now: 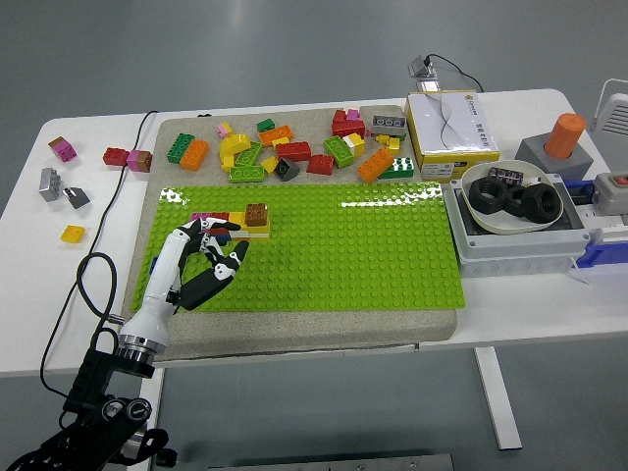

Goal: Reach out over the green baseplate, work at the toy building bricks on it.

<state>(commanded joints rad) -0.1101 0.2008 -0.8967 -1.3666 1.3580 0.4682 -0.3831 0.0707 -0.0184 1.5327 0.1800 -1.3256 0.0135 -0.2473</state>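
The green baseplate (334,245) lies on a grey mat in the middle of the table. A short row of bricks stands at its upper left: a brown brick (257,214) on top of yellow, with red and pink pieces to its left, partly hidden by my hand. My left hand (218,257) reaches in from the lower left and hovers over the plate just in front of that row. Its fingers (233,255) are spread and hold nothing. My right arm is out of view.
A pile of loose bricks (294,147) lies on the mat behind the plate. More bricks (69,167) are scattered at the far left. A yellow-and-white box (451,128) and a grey tray with a bowl of black tyres (515,201) stand at the right.
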